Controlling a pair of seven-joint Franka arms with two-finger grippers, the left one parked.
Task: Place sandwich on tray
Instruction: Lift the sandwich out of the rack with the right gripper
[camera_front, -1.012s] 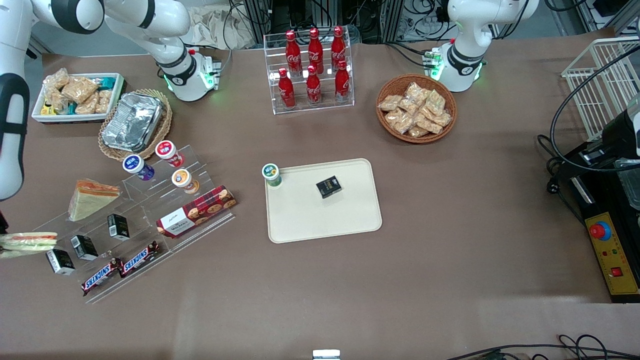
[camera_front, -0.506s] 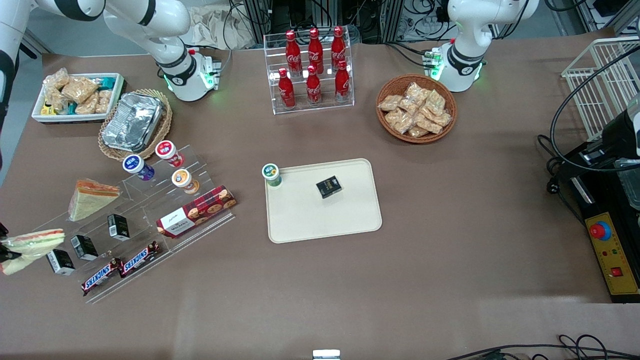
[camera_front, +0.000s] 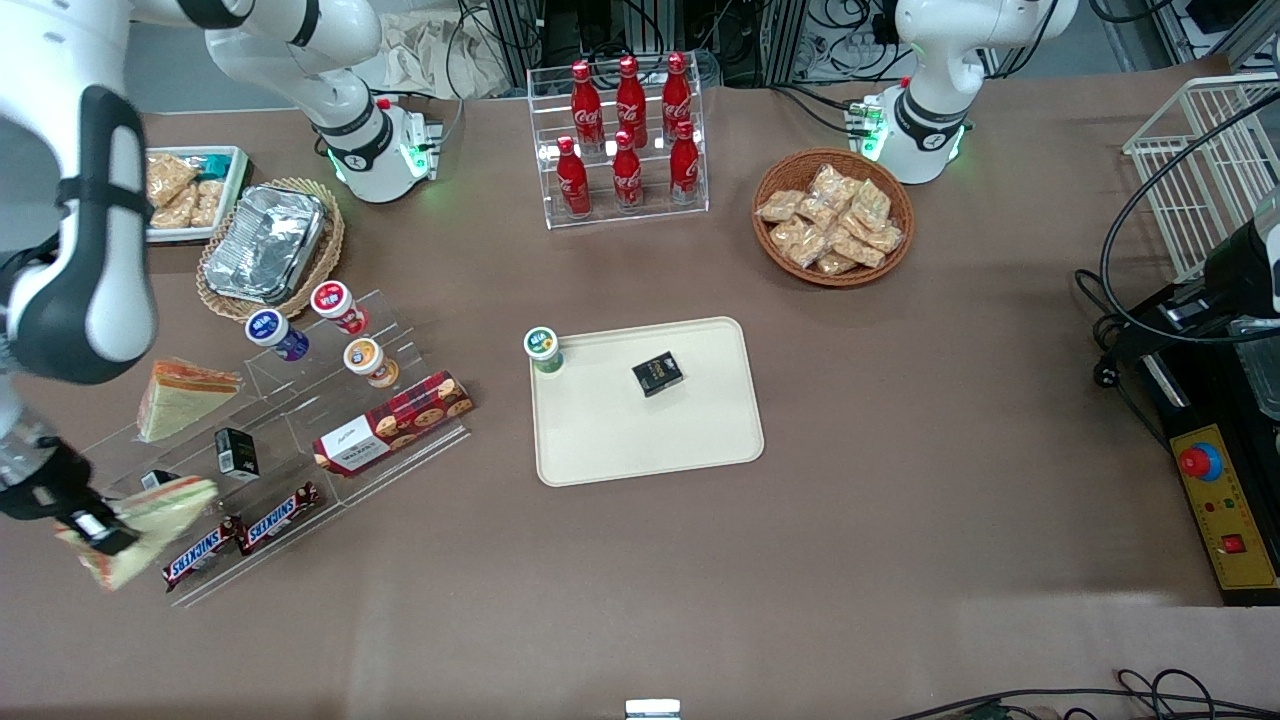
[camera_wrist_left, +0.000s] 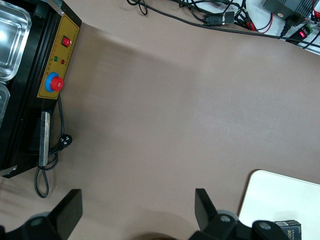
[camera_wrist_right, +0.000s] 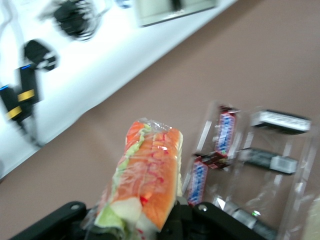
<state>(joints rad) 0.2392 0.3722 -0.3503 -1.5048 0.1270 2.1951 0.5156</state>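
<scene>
Sandwich (camera_front: 140, 530) lifted clear of the tabletop (camera_front: 900, 480), pinched in the tool (camera_front: 95, 528) at the working arm's end, high above the left near corner of the clear acrylic display stand (camera_front: 300, 440). Seen from the right wrist as a wrapped wedge (camera_wrist_right: 150, 175) with orange, red and green filling facing the camera, clamped between dark fingers (camera_wrist_right: 50, 220), with two Snickers bars (camera_wrist_right: 212, 155) on the stand below. Tool closed on the sandwich, then; grip apparently at one end of the wedge, the rest hanging out tilted.

Around it on the stand: a second, thicker sandwich wedge (camera_front: 180, 395) farther from the front camera, small black boxes (camera_front: 237, 450), a red biscuit box (camera_front: 392, 422), three lidded cups (camera_front: 330, 330).

Tray (camera_front: 700, 440) well apart, near the middle of the tabletop, lying flat, already carrying a small black box (camera_front: 657, 373), with a green-lidded cup (camera_front: 543, 349) at one corner. Plenty of bare tray surface nearer the front camera.

Progress, as a judgement: pick-up done, carry barely begun. Left to do: crossing sideways over the stand toward the tray, lowering onto a bare patch away from box and cup, letting go. Worth watching: slippery wrap and an off-centre grip, so possible sagging or slipping on the way.
</scene>
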